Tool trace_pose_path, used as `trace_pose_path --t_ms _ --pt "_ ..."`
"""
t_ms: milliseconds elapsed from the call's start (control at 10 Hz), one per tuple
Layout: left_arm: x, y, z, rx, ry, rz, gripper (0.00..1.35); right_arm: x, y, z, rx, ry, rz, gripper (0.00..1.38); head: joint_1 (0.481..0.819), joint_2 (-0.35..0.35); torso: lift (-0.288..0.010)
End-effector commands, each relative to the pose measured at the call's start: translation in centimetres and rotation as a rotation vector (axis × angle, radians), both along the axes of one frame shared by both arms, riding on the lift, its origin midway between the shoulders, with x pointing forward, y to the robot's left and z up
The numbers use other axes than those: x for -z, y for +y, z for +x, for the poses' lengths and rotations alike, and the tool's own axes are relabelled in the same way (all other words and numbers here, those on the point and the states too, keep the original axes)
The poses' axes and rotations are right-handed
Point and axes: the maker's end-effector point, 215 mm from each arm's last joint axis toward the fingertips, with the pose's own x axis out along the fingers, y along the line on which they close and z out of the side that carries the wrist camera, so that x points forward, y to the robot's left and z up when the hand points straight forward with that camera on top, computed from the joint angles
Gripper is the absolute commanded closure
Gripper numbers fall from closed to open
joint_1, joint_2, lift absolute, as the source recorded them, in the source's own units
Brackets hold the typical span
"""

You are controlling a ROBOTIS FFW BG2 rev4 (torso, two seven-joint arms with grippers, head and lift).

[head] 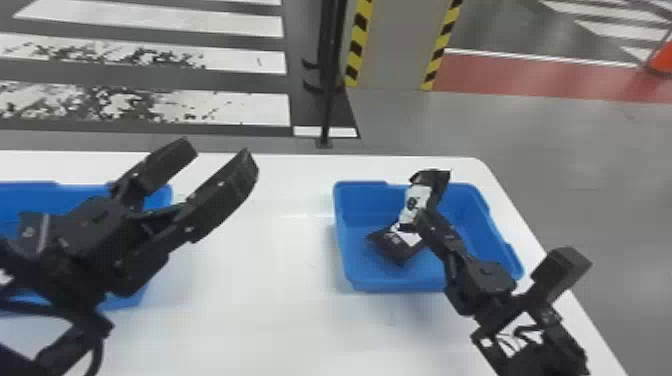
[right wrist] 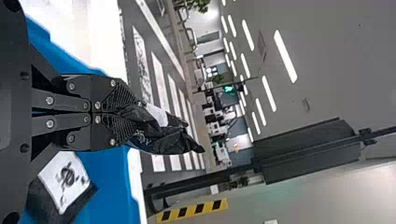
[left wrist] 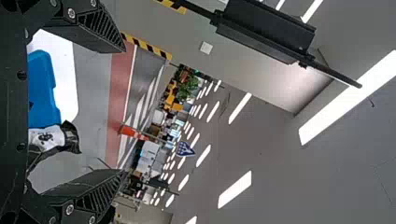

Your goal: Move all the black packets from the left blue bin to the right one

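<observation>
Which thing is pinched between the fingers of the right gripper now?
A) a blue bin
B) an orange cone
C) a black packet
C: the right gripper has its fingers closed on a black packet.

The head view looks down, sharing the right bin (head: 363, 257) with both wrist views.

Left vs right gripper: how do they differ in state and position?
The left gripper is spread open; the right gripper is closed. The left gripper is empty; the right gripper pinches a packet. In the head view, the left gripper crosses the left bin's edge, while the right gripper is over the right bin. Both are black and two-fingered.
</observation>
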Motion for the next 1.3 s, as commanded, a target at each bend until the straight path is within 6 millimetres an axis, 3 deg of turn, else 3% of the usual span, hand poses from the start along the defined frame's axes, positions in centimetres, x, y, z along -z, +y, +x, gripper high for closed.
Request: trace_pose_path --t_ms 0,100,200,300,400,500,900,1200 --pt "0.5 1.3 0.0 -0.029 0.011 0.010 0.15 2.6 -2.2 1.2 0.029 0.054 -0.030 1.26 0.695 -0.192 -0.185" --pt "0.7 2.0 0.1 -0.048 0.017 0.015 0.15 4.3 -3.4 1.5 0.052 0.094 -0.040 1.23 0.695 -0.199 -0.185" --pt "1.2 2.9 0.2 -0.068 0.027 0.020 0.15 6.6 -4.6 1.3 0.078 0.158 -0.033 1.03 0.695 -0.204 -0.185" --pt "1.4 3.7 0.2 -0.090 0.029 0.031 0.15 7.4 -5.5 0.8 0.092 0.183 -0.042 0.57 0.695 -0.210 -0.185" --pt "1.7 4.7 0.4 -0.114 0.034 0.054 0.15 6.5 -6.4 -0.3 0.115 0.172 -0.092 0.18 0.695 -0.213 -0.185" --pt "2.4 6.0 0.6 -0.144 0.045 0.078 0.15 4.7 -6.5 -1.3 0.130 0.144 -0.134 0.07 0.695 -0.215 -0.185" --pt "5.7 12.2 1.9 -0.287 0.112 0.241 0.15 -0.3 -2.1 -5.3 0.102 0.041 -0.147 0.15 0.695 -0.149 -0.185" --pt "9.8 20.6 3.2 -0.454 0.230 0.425 0.15 -3.3 1.9 -9.1 0.057 0.005 -0.118 0.15 0.695 0.014 -0.185"
